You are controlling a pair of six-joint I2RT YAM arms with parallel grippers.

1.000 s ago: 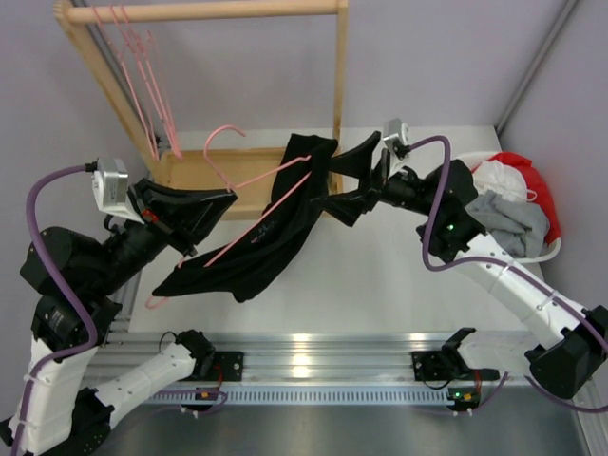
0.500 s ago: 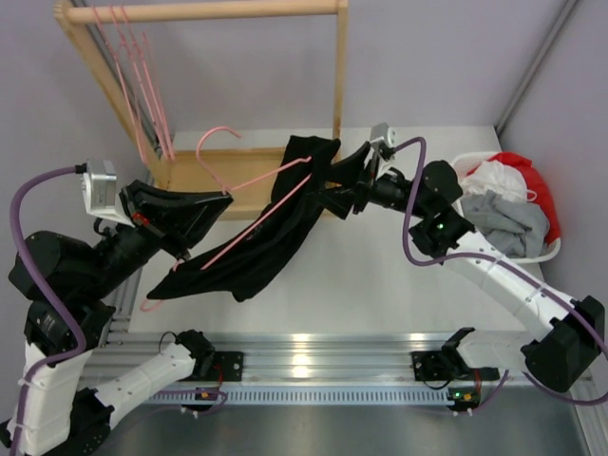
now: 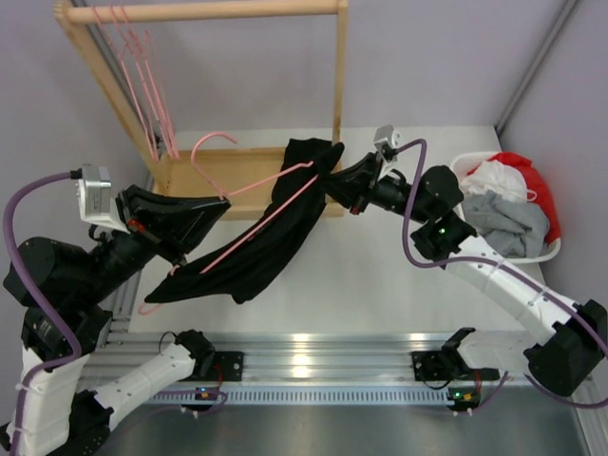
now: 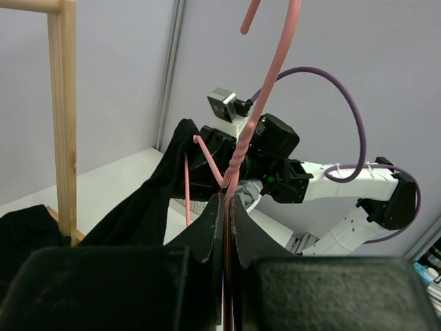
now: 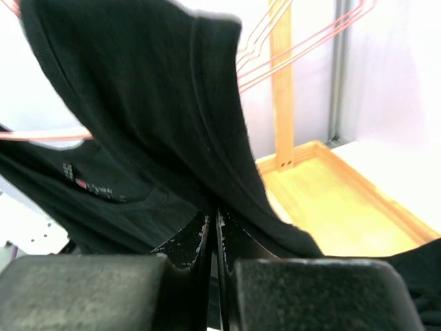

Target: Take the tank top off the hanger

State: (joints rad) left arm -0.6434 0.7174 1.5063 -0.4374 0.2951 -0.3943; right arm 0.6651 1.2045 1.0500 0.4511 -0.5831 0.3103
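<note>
tank top point(image 3: 275, 228) on pink hanger point(image 3: 237, 241), one shoulder in right claw point(image 3: 332, 185)

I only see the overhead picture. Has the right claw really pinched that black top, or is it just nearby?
Observer: Its wrist camera shows the right gripper shut, with the tank top caught between its fingers.
Operator: And the left claw?
Observer: The left gripper is shut on the pink hanger, at its twisted neck.
Operator: Anything else up close?
Observer: A small label inside the tank top.
</note>
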